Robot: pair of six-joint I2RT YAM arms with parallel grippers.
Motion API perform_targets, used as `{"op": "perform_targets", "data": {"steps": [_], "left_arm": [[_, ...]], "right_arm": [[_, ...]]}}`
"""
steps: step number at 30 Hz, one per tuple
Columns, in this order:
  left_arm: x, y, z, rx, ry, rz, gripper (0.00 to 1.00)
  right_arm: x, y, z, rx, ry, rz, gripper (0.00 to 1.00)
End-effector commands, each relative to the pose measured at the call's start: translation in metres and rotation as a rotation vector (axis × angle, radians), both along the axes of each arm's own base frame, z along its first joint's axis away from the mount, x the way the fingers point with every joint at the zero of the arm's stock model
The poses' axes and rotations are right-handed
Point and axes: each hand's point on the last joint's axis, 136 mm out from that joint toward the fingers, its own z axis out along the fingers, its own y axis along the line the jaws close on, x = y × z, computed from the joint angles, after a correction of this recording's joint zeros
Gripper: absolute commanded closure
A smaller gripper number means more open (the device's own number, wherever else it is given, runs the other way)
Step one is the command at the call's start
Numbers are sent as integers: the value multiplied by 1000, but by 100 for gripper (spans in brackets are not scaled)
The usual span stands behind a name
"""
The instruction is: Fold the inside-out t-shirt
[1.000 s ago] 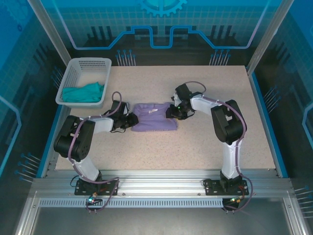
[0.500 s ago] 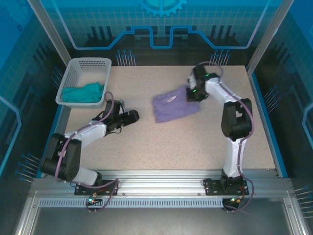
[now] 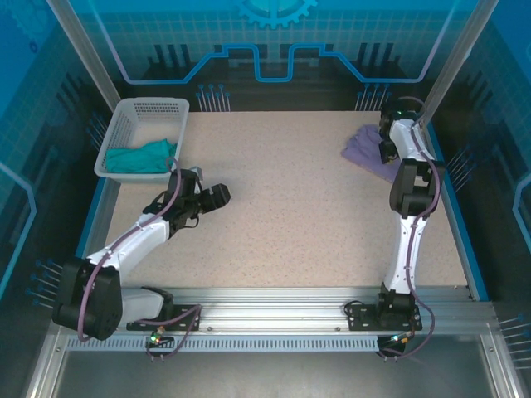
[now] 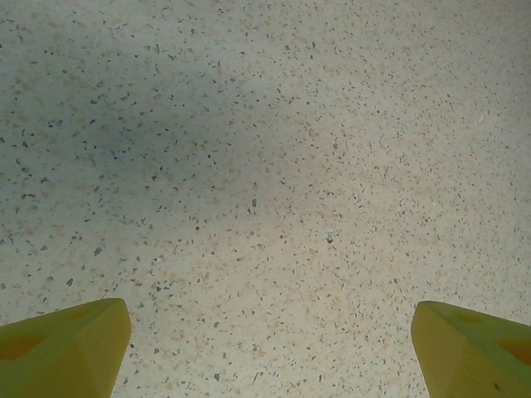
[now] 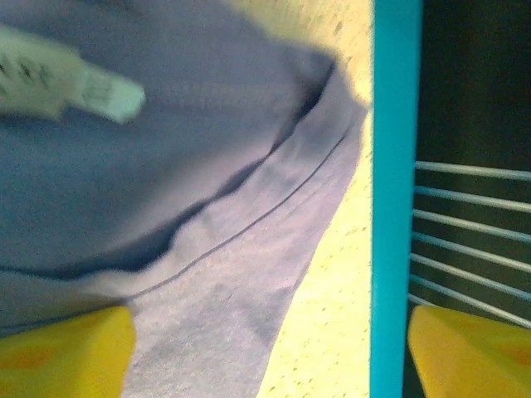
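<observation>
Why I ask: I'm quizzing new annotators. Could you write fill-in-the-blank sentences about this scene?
The lavender t-shirt lies at the table's far ___ corner. The teal garment lies in the white basket at the far ___ corner. The left end effector, over bare table, is ___.
Missing words: right; left; open.

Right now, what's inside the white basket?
A crumpled teal-green garment lies in the basket, toward its near end. Anything beneath the cloth is covered, so I can't tell.
</observation>
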Motion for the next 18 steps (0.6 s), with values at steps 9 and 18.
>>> {"op": "perform_targets", "data": {"steps": [9, 18], "left_arm": [[12, 39, 40, 159, -185, 102, 1], [25, 111, 54, 533, -435, 292, 1]], "right_arm": [[-91, 170, 120, 358, -613, 329, 0], [-149, 159, 88, 284, -941, 395, 0]]}}
